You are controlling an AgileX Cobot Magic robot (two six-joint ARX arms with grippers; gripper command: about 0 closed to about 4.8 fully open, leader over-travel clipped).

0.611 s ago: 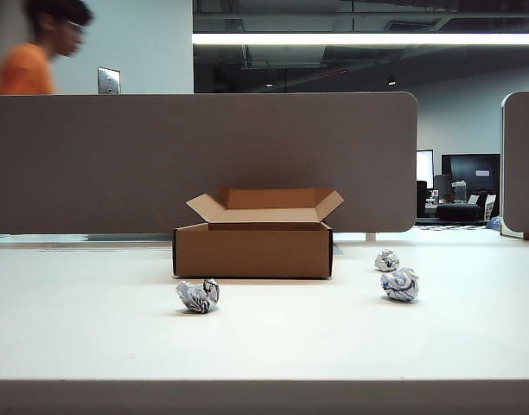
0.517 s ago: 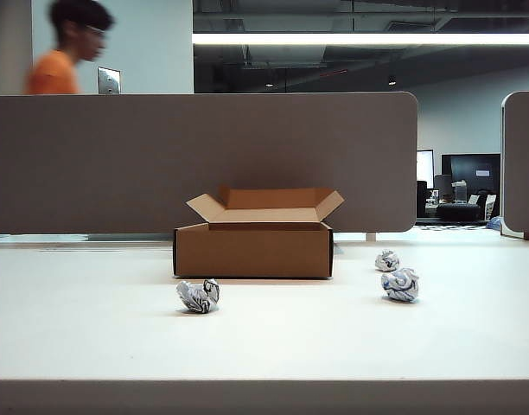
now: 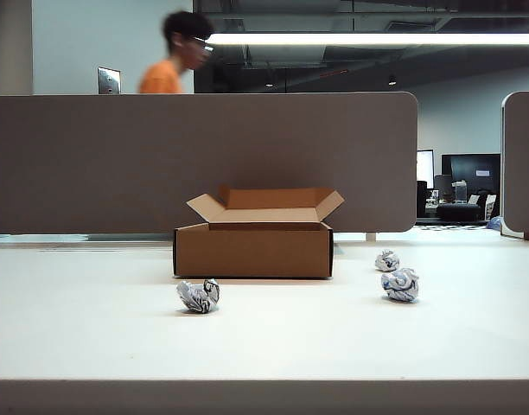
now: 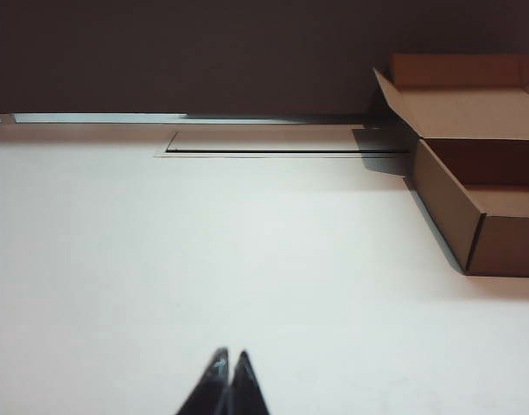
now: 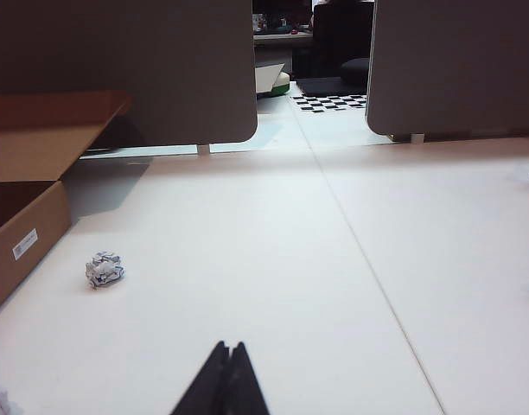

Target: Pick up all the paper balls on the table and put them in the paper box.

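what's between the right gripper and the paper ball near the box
Only bare table, in the right wrist view: the shut right gripper and the paper ball are apart.

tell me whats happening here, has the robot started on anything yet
Nothing is being handled yet. Three paper balls lie on the white table: one in front of the open paper box, two to its right. The left gripper and right gripper are both shut, empty and above the table. A person in orange passes behind the partition.
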